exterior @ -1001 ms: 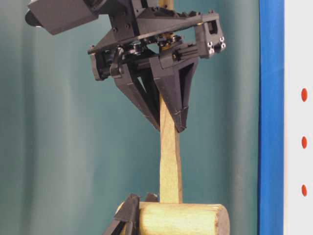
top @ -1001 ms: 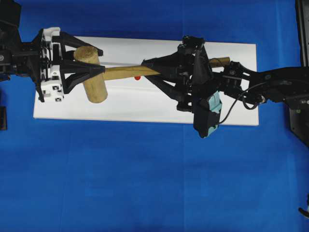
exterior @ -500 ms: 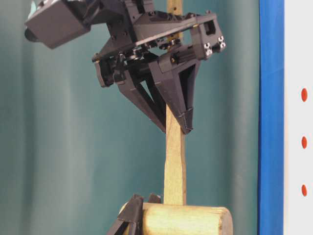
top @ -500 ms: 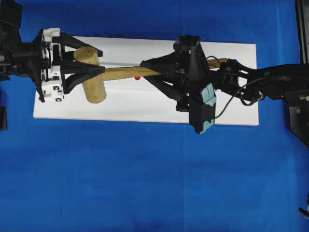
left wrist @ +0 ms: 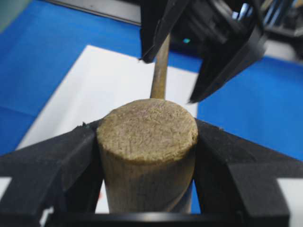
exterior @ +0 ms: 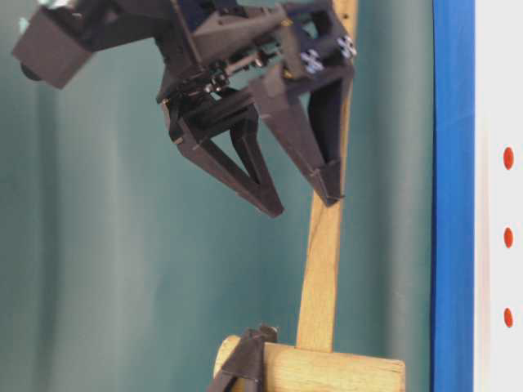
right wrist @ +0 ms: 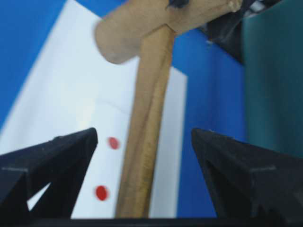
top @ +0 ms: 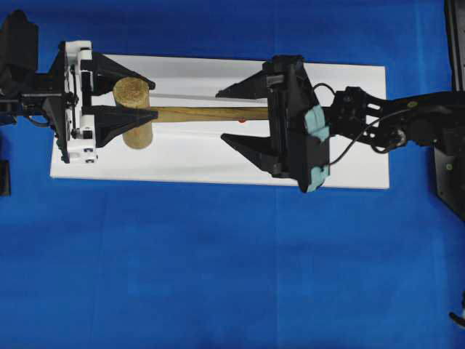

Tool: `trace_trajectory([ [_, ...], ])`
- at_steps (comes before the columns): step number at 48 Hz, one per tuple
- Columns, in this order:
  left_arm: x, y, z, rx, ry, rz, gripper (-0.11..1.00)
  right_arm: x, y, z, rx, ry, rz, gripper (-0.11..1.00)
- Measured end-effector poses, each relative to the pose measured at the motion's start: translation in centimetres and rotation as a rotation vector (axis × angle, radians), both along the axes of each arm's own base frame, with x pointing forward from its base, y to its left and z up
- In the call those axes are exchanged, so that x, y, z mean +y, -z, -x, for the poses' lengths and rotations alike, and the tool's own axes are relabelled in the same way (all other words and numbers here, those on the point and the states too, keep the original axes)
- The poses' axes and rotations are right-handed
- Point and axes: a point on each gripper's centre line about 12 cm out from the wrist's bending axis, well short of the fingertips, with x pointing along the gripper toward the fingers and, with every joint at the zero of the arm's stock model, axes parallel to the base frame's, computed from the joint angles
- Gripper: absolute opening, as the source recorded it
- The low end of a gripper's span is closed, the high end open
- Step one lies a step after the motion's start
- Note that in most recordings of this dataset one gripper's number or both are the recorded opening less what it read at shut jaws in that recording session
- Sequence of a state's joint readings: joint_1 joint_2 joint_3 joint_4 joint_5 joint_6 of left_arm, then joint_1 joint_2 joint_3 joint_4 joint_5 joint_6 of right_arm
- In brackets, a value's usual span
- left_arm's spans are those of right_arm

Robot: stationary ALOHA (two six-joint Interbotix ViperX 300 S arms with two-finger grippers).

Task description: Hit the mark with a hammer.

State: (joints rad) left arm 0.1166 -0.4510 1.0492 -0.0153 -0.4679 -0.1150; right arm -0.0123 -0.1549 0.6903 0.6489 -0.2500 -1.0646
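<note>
The hammer point(top: 182, 114) is off the white board point(top: 182, 163) but no strike looks made yet: the left gripper point(top: 138, 98) clamps its thick head point(left wrist: 147, 137), while the right gripper point(top: 231, 116) stands spread wide with the handle point(right wrist: 144, 142) running loose between its jaws (touching neither, as far as the blurred wrist view lets me judge). Red marks point(right wrist: 112, 143) lie on the board beneath the handle; no container is in view.

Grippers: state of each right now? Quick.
Left gripper: shut on the hammer, fingers clamped on either side of its head.
Right gripper: open, jaws spread wide either side of the handle, holding nothing.
</note>
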Motion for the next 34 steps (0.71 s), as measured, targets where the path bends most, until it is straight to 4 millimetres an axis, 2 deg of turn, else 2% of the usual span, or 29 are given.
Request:
trace_trajectory([
  [11,-0.3,0.1,0.0,0.028,0.036,-0.185,0.46,0.2,-0.1,0.2,0.004,0.029,-0.131,0.92],
  [24,-1.0,0.1,-0.1,0.028,0.061,-0.202,0.46,-0.5,-0.3,-0.1,-0.009,0.067,-0.187,0.92],
  [34,-1.1,0.1,-0.1,0.028,0.064,-0.203,0.46,-0.6,2.0,-1.5,0.045,0.087,-0.228,0.90],
])
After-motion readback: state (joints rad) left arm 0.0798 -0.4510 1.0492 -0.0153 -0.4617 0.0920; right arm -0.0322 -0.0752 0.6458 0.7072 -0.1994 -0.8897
